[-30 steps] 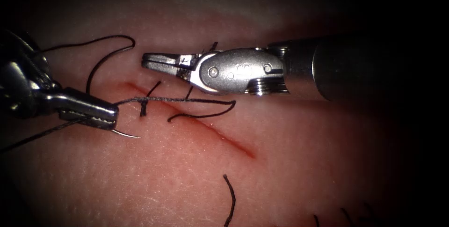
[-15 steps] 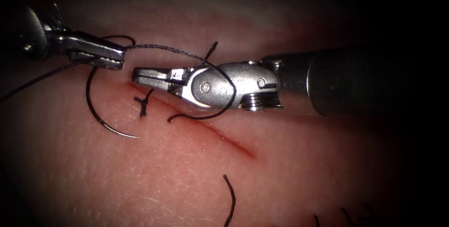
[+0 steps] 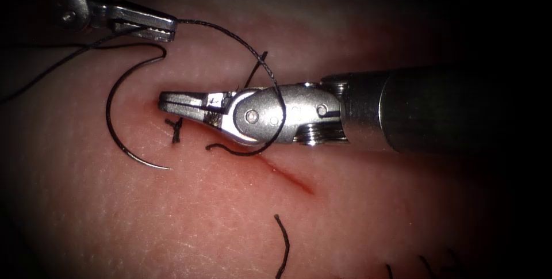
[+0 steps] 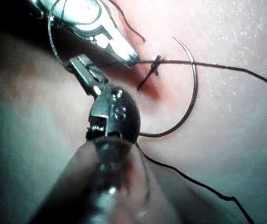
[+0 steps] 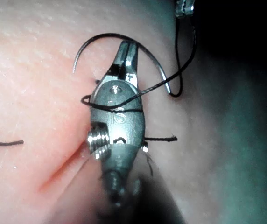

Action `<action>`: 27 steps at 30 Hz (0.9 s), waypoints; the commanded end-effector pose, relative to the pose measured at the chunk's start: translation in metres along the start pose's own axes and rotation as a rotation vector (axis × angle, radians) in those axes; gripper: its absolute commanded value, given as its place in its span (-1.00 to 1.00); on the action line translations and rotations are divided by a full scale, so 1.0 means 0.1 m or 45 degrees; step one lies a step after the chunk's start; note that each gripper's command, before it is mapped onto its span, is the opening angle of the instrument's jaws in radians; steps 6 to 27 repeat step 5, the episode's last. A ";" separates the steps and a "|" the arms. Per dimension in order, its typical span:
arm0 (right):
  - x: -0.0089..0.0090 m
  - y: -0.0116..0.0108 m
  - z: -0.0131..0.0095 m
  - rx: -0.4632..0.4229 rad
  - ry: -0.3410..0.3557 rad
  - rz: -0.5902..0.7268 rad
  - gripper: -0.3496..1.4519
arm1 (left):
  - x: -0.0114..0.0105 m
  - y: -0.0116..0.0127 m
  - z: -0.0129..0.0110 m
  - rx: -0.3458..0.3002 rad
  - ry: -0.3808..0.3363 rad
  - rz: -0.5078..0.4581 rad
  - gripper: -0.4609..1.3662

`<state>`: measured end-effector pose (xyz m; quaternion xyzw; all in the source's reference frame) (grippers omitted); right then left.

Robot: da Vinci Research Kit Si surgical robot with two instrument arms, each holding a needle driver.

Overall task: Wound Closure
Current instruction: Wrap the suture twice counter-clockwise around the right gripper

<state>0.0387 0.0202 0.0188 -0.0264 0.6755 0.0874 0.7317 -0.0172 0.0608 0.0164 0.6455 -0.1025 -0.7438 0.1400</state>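
With the left end effector clamped on the thread looped over the closed, empty right end effector, that loop could slip off; the needle lies free on the tissue left of the cut.
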 end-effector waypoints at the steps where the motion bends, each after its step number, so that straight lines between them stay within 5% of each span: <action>1: 0.001 0.000 0.000 -0.001 0.000 0.000 -1.00 | -0.002 0.003 0.000 -0.011 -0.001 -0.006 -0.88; 27: 0.003 -0.001 0.000 0.001 0.002 0.002 -1.00 | -0.008 0.010 0.001 -0.011 -0.003 -0.006 -0.88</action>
